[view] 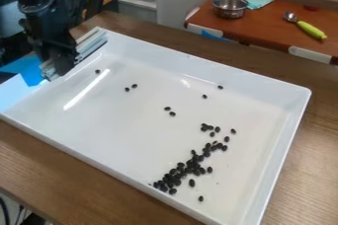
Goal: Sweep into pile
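Wooden table [59,179] lies nearest the camera, under a white tray [69,149]; at the tray's left end the black gripper [63,65] seems clamped on a pale sweeping tool [91,45]. Sweeping looks partly done: the dark beans [192,166] form a ragged band toward the near right corner, strays remain leftward and by the far wall, and the raised walls bound ample stroke room.

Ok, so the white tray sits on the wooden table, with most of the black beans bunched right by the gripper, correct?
Not quite: the camera view shows most black beans bunched toward the near side of the tray, away from the gripper; the tray does sit on the wooden table.
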Controlling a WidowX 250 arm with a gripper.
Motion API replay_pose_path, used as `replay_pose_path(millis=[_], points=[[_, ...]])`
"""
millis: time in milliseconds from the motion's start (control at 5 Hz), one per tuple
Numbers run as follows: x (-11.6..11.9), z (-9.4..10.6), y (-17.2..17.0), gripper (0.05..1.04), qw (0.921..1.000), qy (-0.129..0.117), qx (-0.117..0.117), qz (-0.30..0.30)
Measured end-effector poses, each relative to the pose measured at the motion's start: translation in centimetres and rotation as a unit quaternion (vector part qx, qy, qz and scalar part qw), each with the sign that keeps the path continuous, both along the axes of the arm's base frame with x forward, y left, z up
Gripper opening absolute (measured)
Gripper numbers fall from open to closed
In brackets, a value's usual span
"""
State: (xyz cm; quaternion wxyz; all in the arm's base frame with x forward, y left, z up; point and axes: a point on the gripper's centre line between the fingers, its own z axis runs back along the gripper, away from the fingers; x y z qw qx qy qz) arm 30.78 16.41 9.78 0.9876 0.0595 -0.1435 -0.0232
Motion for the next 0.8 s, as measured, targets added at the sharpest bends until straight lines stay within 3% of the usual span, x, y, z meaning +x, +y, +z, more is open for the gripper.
replay_pose_path(millis=[600,800], points=[[0.7,-2.8,2.2,0.378,0.9985,0.006,0.045,0.029],[1.1,-2.8,1.9,0.378,0.9979,0.005,0.059,0.028]])
